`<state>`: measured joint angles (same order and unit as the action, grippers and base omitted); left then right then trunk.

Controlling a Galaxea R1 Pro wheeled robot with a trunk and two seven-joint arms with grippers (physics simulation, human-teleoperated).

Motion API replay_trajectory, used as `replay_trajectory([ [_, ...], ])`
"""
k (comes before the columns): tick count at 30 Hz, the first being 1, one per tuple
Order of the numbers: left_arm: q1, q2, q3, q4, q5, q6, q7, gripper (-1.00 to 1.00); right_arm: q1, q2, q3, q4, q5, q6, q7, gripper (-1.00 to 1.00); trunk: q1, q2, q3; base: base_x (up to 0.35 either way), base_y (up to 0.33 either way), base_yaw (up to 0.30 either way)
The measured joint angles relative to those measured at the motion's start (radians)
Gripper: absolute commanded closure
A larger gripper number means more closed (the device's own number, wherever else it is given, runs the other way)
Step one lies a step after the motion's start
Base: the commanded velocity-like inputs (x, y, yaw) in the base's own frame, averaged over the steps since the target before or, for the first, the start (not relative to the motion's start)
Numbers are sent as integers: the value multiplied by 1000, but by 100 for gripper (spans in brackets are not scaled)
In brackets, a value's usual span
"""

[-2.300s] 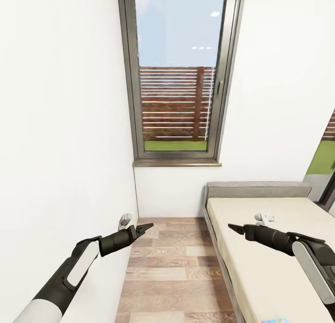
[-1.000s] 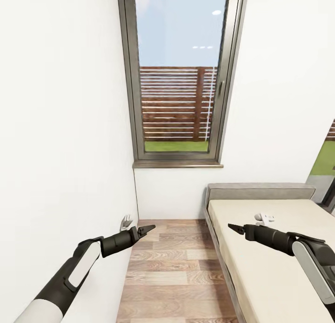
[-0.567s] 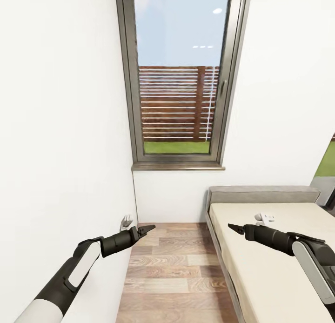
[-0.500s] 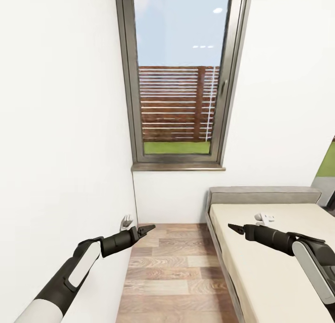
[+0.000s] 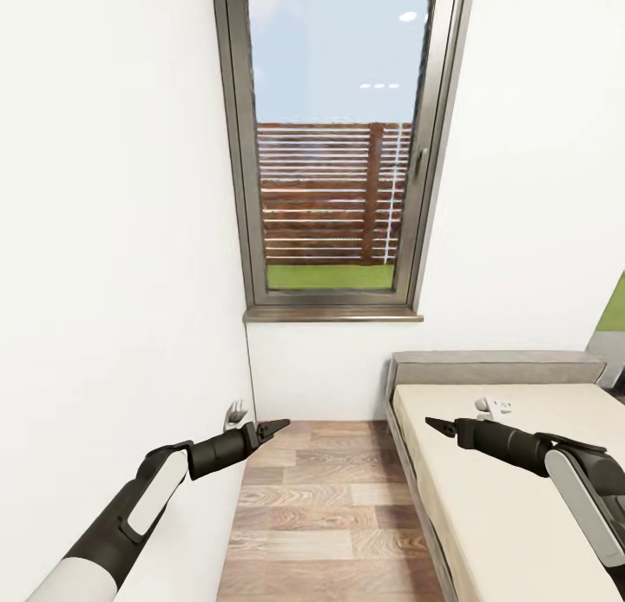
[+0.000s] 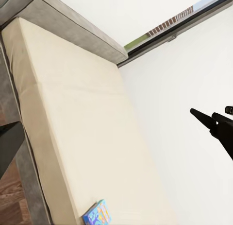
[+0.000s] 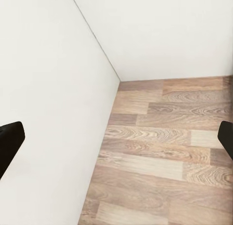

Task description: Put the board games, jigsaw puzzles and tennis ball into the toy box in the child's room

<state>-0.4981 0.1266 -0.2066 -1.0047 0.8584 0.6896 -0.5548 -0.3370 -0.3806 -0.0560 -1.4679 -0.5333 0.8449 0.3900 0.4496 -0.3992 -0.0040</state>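
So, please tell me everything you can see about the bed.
The bed is narrow and low, with a plain cream mattress and a grey padded headboard set against the white wall below the window. A grey padded frame runs along its side, next to the wooden floor. In the left wrist view one small blue board game lies flat on the mattress near its edge. The right gripper hangs above the mattress, without touching it.
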Motion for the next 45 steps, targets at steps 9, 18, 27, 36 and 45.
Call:
replay_trajectory([
  [9,0,0,-1,0,0,0,0,-100,0,0,0,0,0,0,0,-100,0,0,0,13,0,-133],
  [18,0,0,-1,0,0,0,0,-100,0,0,-1,0,0,0,0,-100,0,0,0,3,0,-149],
  [27,0,0,-1,0,0,0,0,-100,0,0,-1,0,0,0,0,-100,0,0,0,1,0,-52],
  [36,0,0,-1,0,0,0,0,-100,0,0,-1,0,0,0,0,-100,0,0,0,61,-22,-15],
  [45,0,0,0,1,0,0,0,-100,0,0,-1,0,0,0,0,-100,0,0,0,97,-46,-4],
])
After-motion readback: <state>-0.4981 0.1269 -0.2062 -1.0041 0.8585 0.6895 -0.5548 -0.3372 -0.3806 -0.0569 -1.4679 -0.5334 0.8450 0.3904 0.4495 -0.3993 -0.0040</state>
